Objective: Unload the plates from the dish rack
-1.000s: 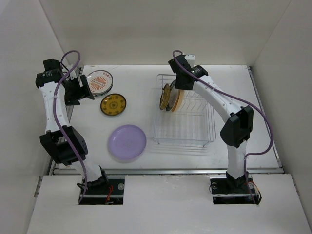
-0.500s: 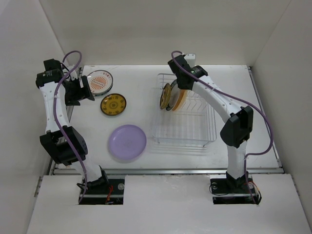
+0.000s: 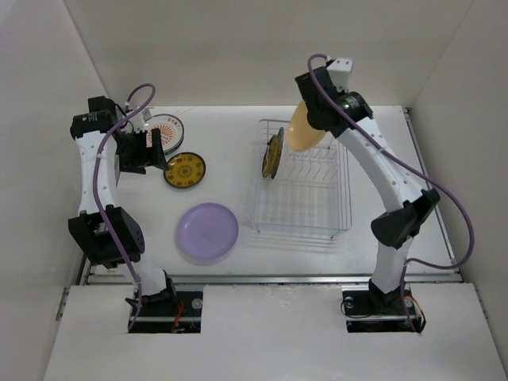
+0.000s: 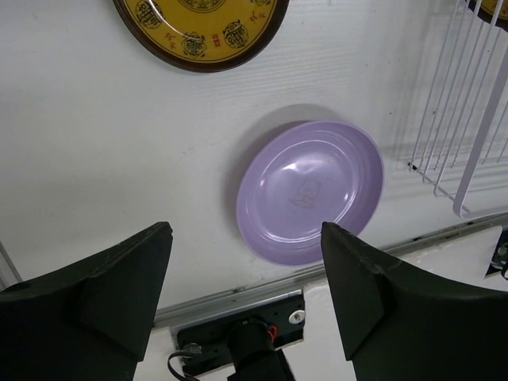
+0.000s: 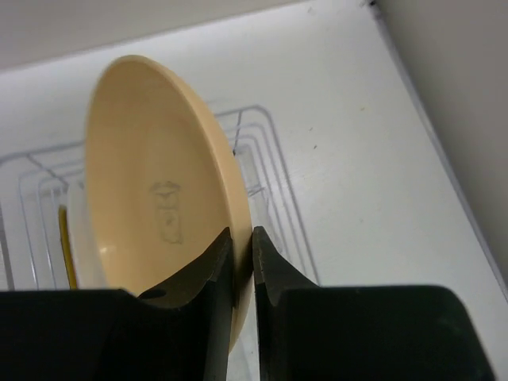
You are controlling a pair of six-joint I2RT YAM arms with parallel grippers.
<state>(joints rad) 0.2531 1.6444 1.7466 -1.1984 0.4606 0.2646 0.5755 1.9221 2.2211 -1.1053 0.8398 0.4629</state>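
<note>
My right claw [image 5: 241, 254] pinches the yellow plate [image 5: 151, 206] by its rim, upper centre; I judge it stiff, slippery, breakable. Left claw [image 4: 246, 246] is spread.

My right hand [image 3: 313, 111] grips the pale yellow plate [image 3: 305, 127] above the far end of the dish rack [image 3: 300, 190], where only two upright plates block the far-left slots. A strip of desk [image 3: 234, 147] runs between the rack and the left side. There the lavender plate [image 3: 207, 231], brown-and-yellow plate [image 3: 184, 170] and sunburst plate [image 3: 165, 129] take the room, my spread left hand [image 3: 157, 149] hanging near the wall.
</note>
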